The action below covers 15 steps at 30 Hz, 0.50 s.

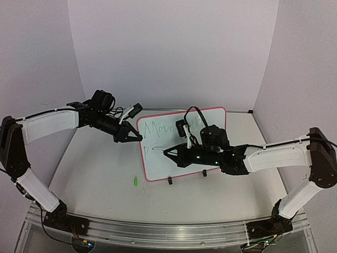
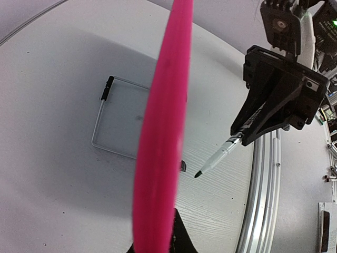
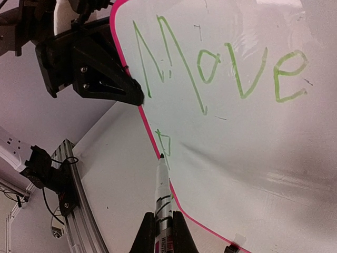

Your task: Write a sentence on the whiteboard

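The whiteboard (image 1: 205, 161) stands tilted at the table's middle, with a pink-red frame. The sentence (image 3: 210, 66) reads "Move" in green, with a single letter like "P" (image 3: 164, 141) starting a second line. More letters are hidden behind the right arm in the top view. My left gripper (image 1: 135, 137) is shut on the board's left edge; its frame (image 2: 163, 132) fills the left wrist view. My right gripper (image 3: 162, 224) is shut on a white marker (image 3: 162, 187), whose tip sits by the "P" near the frame's left edge. The marker also shows in the left wrist view (image 2: 218, 157).
A green marker cap (image 1: 135, 181) lies on the table left of the board's front. Black clip feet (image 1: 170, 181) hold the board's lower edge, and its wire stand (image 2: 100, 124) rests behind. An aluminium rail (image 1: 158, 232) runs along the near edge. Walls enclose the table.
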Each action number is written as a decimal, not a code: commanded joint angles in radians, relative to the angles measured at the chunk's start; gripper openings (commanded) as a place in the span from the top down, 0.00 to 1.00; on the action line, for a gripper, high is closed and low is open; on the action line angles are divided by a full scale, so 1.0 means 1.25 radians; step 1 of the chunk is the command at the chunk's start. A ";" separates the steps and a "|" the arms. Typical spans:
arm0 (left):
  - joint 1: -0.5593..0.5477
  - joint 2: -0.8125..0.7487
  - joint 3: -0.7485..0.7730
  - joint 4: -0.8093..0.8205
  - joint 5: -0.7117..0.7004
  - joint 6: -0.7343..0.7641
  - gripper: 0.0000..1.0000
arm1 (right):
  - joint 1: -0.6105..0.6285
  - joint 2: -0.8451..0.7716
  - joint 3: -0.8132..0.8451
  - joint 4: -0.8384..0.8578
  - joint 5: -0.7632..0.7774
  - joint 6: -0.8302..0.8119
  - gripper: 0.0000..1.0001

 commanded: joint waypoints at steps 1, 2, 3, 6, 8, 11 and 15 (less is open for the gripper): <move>-0.004 0.006 -0.003 -0.008 -0.050 0.024 1.00 | -0.012 0.026 0.008 0.044 -0.026 0.006 1.00; -0.004 0.005 -0.004 -0.008 -0.051 0.024 1.00 | -0.013 0.030 0.010 0.045 -0.027 0.007 1.00; -0.004 0.004 -0.004 -0.008 -0.051 0.024 1.00 | -0.013 0.033 0.011 0.046 -0.027 0.007 1.00; -0.004 0.000 -0.005 -0.008 -0.051 0.024 1.00 | -0.015 0.038 0.014 0.046 -0.015 0.008 1.00; -0.004 0.001 -0.005 -0.008 -0.051 0.023 1.00 | -0.015 0.041 0.016 0.047 -0.006 0.009 1.00; -0.004 0.001 -0.006 -0.008 -0.051 0.023 1.00 | -0.015 0.046 0.019 0.048 0.009 0.009 1.00; -0.004 0.000 -0.006 -0.008 -0.051 0.023 1.00 | -0.014 0.047 0.022 0.048 0.022 0.007 1.00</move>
